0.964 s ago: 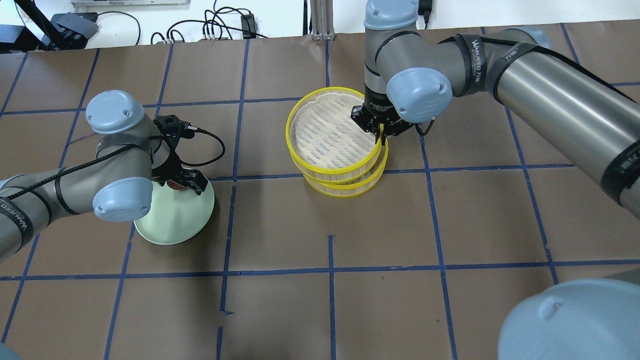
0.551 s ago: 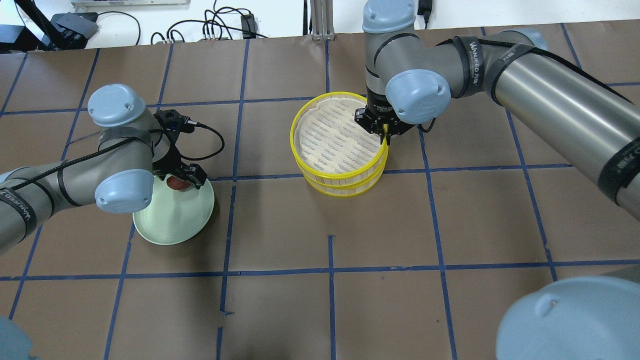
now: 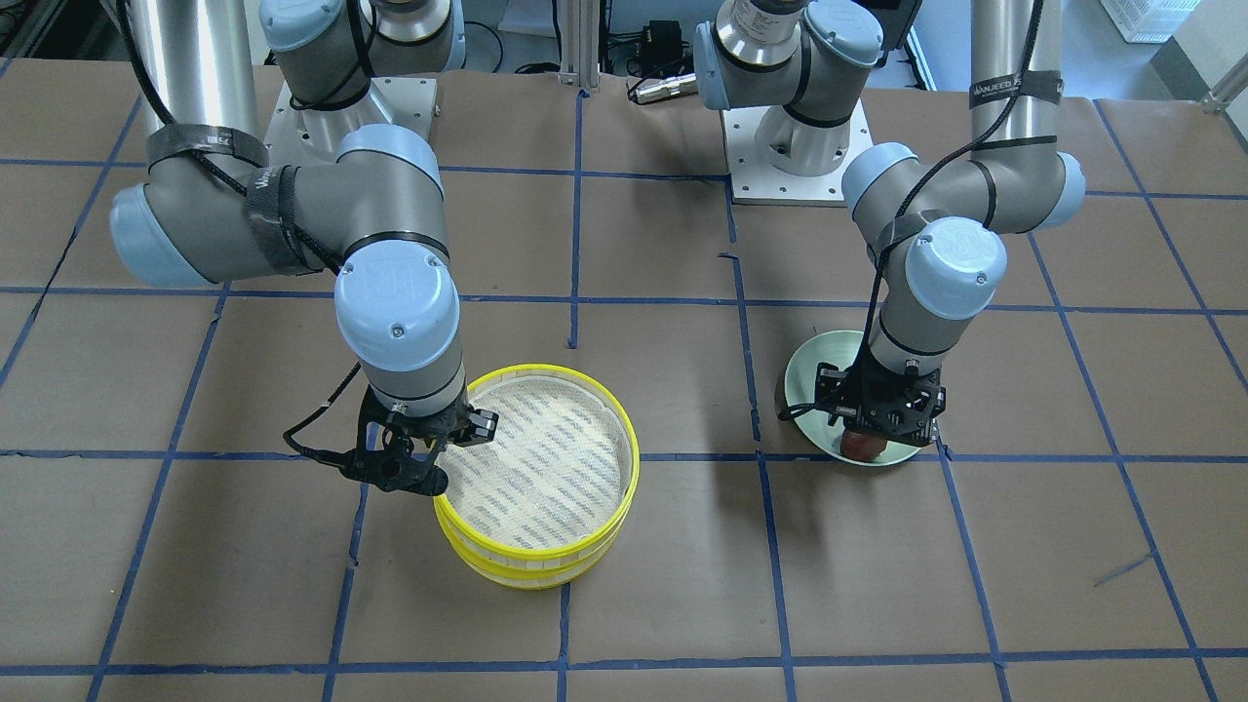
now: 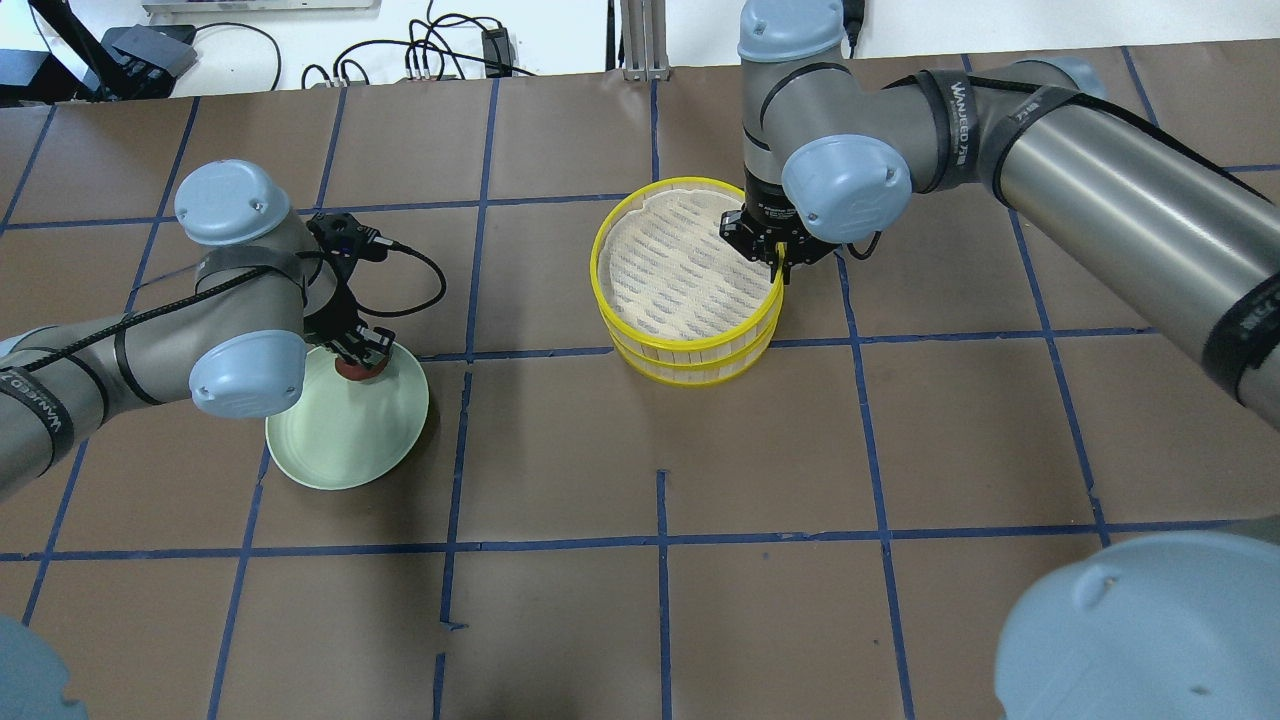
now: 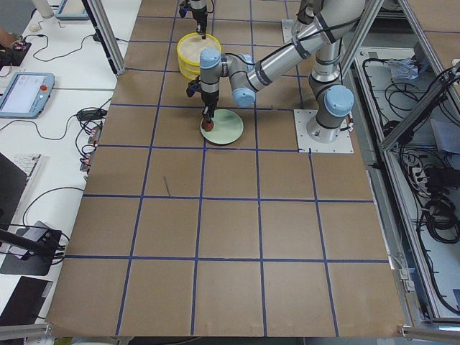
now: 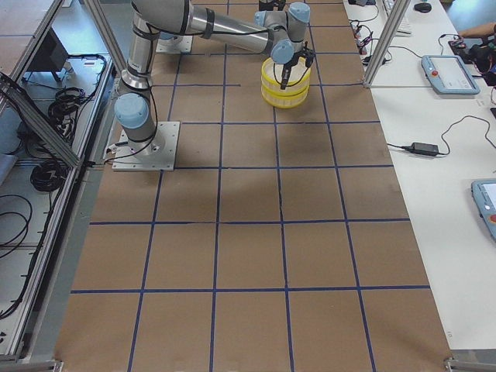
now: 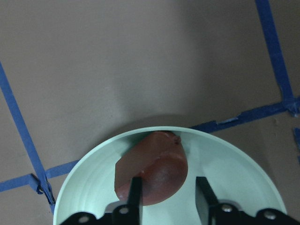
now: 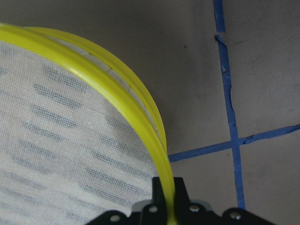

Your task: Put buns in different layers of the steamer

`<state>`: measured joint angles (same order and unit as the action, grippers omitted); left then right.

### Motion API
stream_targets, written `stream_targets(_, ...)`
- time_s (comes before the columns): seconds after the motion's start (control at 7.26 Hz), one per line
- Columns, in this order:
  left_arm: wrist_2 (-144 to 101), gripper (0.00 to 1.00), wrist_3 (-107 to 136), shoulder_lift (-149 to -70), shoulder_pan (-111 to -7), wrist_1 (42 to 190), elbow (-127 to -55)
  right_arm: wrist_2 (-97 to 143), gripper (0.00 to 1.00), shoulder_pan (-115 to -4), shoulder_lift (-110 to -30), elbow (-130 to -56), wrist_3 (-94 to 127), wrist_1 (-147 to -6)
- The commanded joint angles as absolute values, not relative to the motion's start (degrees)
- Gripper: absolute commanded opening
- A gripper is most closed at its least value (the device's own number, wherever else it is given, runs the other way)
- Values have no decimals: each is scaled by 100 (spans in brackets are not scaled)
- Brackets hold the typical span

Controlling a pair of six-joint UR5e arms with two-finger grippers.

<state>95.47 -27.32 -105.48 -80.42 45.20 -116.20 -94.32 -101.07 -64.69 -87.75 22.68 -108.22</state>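
Your left tool (image 7: 168, 183) hangs open astride the reddish-brown bun (image 7: 152, 166) at the far edge of the green plate (image 7: 234, 168), left on the counter (image 4: 900, 450). Next, I judge, close and lift. Your right tool (image 8: 168, 187) pinches the top steamer layer (image 8: 117, 89) by its rim, over the lower layer (image 4: 690, 372).

Yellow-rimmed trays (image 4: 690, 360), blue-streaked white mesh — reddish-brown bun (image 7: 154, 168), pale green plate (image 4: 340, 440)

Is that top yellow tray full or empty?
Empty: the top steamer tray shows only bare mesh; the brown bun sits on the green plate.
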Motion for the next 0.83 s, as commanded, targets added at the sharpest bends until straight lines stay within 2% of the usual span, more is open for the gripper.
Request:
stream_targets(0.0, 9554, 1, -2742, -10477, -8051, 4465, -11619, -9378, 8, -10099, -6469, -8737, 2294, -10837)
stream_targets(0.69, 9519, 0, -2410, -9967, -8252, 5544, -10777, -9360, 8, -9879, -6478, -8850, 2188, -10828)
